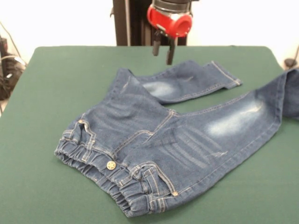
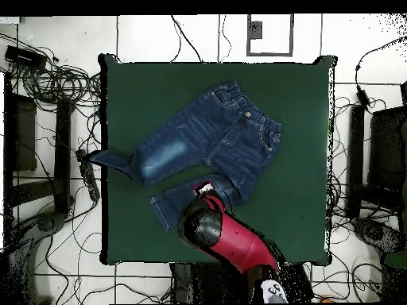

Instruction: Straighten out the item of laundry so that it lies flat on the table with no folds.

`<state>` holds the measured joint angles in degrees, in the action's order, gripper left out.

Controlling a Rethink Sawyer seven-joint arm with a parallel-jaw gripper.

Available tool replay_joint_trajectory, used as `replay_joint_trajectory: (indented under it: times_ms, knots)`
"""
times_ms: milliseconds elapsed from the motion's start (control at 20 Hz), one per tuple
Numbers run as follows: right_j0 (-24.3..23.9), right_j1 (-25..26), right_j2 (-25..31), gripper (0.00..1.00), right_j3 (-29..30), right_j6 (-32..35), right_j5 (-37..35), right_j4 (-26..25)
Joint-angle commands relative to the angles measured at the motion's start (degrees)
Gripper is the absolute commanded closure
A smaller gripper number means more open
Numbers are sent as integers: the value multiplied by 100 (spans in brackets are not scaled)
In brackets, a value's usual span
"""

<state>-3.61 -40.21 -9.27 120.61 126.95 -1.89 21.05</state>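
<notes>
Two dark fingers (image 1: 164, 50) hang from my red wrist with a wide gap between them, holding nothing that I can see, and they hover above the far part of the green surface (image 1: 46, 93) without touching cloth. The jeans (image 1: 163, 135) lie just below and in front of the fingers from the front camera: the shorter-looking leg sits directly under them, lapped partly beneath the hip, while the other leg runs well off to one side and its cuff hangs over the surface edge. The gathered waistband and the brass star button (image 1: 110, 165) are the farthest parts from the fingers, toward the camera. From overhead my arm covers part of the nearer leg, so I cannot tell exactly how that leg is folded beneath it. In my judgement the garment is only partly spread, with the seat twisted and one leg tucked in. The risks I see from here: if I come down where the leg overlaps the hip, I may pinch both layers and drag the whole pair instead of opening the fold. Pulling toward the draped cuff could let the hanging weight slide the jeans off the surface. Denim is stiff, so a shallow pinch may slip out.
</notes>
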Motion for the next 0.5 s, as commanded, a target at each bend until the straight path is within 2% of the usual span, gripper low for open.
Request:
replay_joint_trajectory:
  times_ms: [50,500]
  knots:
    - [270,387,597,0,257,1818,330,500]
    - [624,516,579,0,224,2006,485,1033]
